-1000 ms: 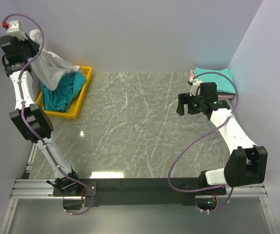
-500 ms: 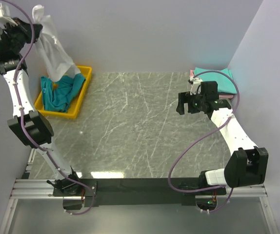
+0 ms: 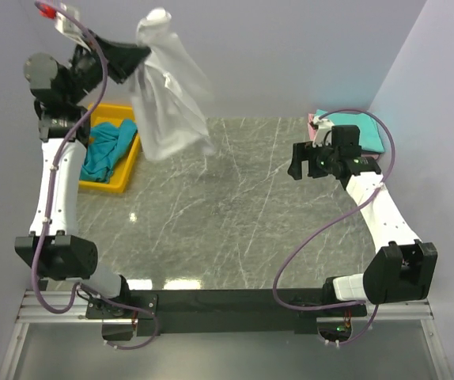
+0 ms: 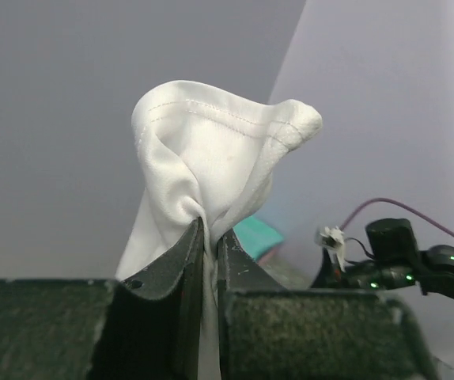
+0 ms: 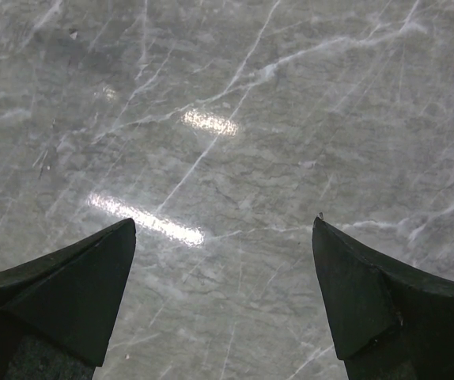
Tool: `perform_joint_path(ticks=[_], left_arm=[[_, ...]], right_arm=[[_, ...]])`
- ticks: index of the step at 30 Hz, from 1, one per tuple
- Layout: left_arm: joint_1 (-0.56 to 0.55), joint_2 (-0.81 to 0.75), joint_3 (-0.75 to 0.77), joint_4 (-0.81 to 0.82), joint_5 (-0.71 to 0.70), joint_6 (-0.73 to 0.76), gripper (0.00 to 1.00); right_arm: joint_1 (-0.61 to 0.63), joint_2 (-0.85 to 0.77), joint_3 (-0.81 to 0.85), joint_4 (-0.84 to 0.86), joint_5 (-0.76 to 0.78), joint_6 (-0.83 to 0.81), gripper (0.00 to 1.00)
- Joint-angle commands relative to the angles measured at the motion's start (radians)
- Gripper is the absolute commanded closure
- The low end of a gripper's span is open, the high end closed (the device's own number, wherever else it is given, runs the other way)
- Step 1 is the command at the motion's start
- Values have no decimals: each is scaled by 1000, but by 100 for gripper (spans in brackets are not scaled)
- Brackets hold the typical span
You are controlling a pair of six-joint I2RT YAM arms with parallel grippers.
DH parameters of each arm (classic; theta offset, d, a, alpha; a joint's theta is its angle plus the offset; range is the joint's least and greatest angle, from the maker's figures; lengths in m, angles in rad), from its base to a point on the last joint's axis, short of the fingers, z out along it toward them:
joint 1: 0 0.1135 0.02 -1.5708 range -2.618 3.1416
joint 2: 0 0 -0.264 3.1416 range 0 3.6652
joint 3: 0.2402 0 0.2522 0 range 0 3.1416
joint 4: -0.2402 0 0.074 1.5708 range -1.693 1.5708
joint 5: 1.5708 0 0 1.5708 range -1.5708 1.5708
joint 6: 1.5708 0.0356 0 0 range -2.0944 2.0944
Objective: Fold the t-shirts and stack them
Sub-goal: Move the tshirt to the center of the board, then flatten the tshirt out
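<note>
Top external: left end effector [image 3: 136, 54] raised in the upper left, white t-shirt [image 3: 170, 103] dangling off it, blurred, lower end over the worktop's [image 3: 235, 229] upper-left corner. Can't read the grip from there. (Jo)

Left wrist shows it: jaws pinched narrow on a bunched hem. Right wrist: right end effector [image 5: 224, 229] spread wide over marble. (Ravi)

Other shirts? (Jo)

Overhead: teal t-shirt [image 3: 108, 149] in yellow tray [image 3: 126, 176]; folded stack [image 3: 365, 131], teal and pink, upper right. (Ravi)
</note>
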Motion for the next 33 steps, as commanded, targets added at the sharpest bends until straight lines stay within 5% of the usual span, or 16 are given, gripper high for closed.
perform_joint_path(ticks=[1,4,12,15,23,33], left_arm=[[-9,-29,-182,93,43,-174,99],[-9,-80,-410,91,44,-182,99],[108,-58,-780,-358,-23,264,28],[206,-26,-762,-484,-35,407,26],[171,-14,-782,-687,-211,746,34],[83,52,-857,-699,-463,843,39]], right_arm=[[-25,-5,54,-20,-27,-14,2],[-29,7,55,-32,-39,-32,2],[-28,76,60,-107,-82,-92,6],[-8,119,57,-138,-96,-110,10],[156,285,26,-171,-35,-127,25],[343,435,-22,-124,-11,-115,28]])
